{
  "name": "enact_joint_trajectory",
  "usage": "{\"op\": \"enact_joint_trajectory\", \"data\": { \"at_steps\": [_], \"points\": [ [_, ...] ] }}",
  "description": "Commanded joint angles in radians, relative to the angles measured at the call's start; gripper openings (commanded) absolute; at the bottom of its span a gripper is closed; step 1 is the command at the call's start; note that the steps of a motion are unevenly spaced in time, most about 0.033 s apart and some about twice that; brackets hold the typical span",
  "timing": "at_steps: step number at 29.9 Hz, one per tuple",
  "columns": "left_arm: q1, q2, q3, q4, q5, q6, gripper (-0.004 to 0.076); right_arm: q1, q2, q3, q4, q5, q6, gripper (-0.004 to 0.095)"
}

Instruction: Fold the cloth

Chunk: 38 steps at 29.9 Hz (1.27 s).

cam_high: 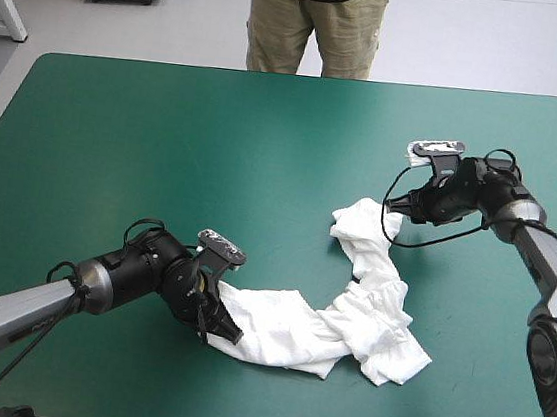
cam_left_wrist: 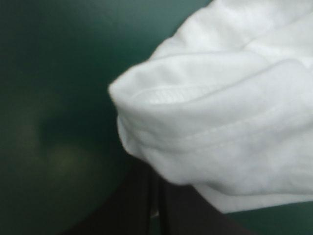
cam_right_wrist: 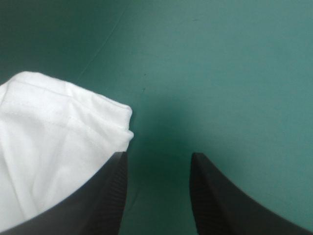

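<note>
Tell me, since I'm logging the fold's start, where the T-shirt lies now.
High view: the T-shirt lies crumpled in a curved band on the table, near and right of centre, one end clamped in the left hand, the other beside the open right hand.

The left hand sits low on its outstretched arm, fingers pinched together on the T-shirt. The right hand points inward, fingers spread apart.

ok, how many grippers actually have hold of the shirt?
1. The left gripper is shut on the T-shirt at its near-left end. The right gripper stands open beside the far end, only teal-green cover between its fingers.
</note>
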Motion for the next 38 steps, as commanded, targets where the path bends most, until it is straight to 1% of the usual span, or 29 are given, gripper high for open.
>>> {"op": "enact_joint_trajectory", "data": {
  "at_steps": [1, 3, 7, 11, 13, 15, 18, 19, 23, 26, 29, 31, 35, 38],
  "points": [
    [0.001, -0.001, 0.0, 0.036, -0.029, -0.007, -0.0004, 0.002, 0.014, -0.072, 0.017, -0.024, -0.034, 0.0403],
    [0.001, -0.001, 0.0, 0.036, -0.029, -0.007, -0.0004, 0.012, 0.05, -0.094, 0.03, -0.018, -0.057, 0.0403],
    [0.001, -0.001, 0.0, 0.036, -0.029, -0.007, -0.0004, 0.033, 0.108, -0.134, 0.035, -0.005, -0.057, 0.0403],
    [0.001, -0.001, 0.0, 0.036, -0.031, -0.007, -0.0004, 0.044, 0.127, -0.143, 0.037, 0.001, -0.059, 0.0399],
    [0.001, -0.001, 0.0, 0.036, -0.031, -0.007, -0.0004, 0.044, 0.129, -0.143, 0.037, 0.009, -0.059, 0.0374],
    [0.001, -0.001, 0.0, 0.036, -0.036, -0.007, -0.0004, 0.044, 0.132, -0.143, 0.037, 0.02, -0.074, 0.0284],
    [0.001, -0.001, 0.0, 0.036, -0.053, -0.007, -0.0004, 0.044, 0.132, -0.143, 0.043, 0.042, -0.109, 0.001],
    [0.001, -0.001, 0.0, 0.036, -0.063, -0.007, -0.0004, 0.044, 0.132, -0.143, 0.05, 0.047, -0.111, -0.0009],
    [0.001, -0.01, 0.0, 0.036, -0.09, -0.016, -0.0004, 0.044, 0.122, -0.143, 0.041, 0.065, -0.113, -0.0015],
    [0.001, -0.036, 0.0, 0.043, -0.09, -0.02, -0.0004, 0.038, 0.079, -0.143, 0.0, 0.048, -0.069, -0.0015],
    [0.001, -0.076, 0.0, 0.105, -0.088, -0.079, -0.0004, 0.029, -0.001, -0.145, -0.02, 0.028, -0.052, -0.0015],
    [0.003, -0.117, -0.002, 0.205, -0.08, -0.15, -0.0004, 0.024, -0.069, -0.152, -0.02, 0.028, -0.052, -0.0015],
    [0.003, -0.204, -0.052, 0.386, -0.019, -0.263, -0.0004, 0.024, -0.193, -0.178, -0.02, 0.045, -0.052, -0.0016],
    [0.013, -0.257, -0.16, 0.529, 0.059, -0.294, -0.0004, 0.024, -0.274, -0.221, -0.007, 0.055, -0.058, -0.0017]
  ]
}}
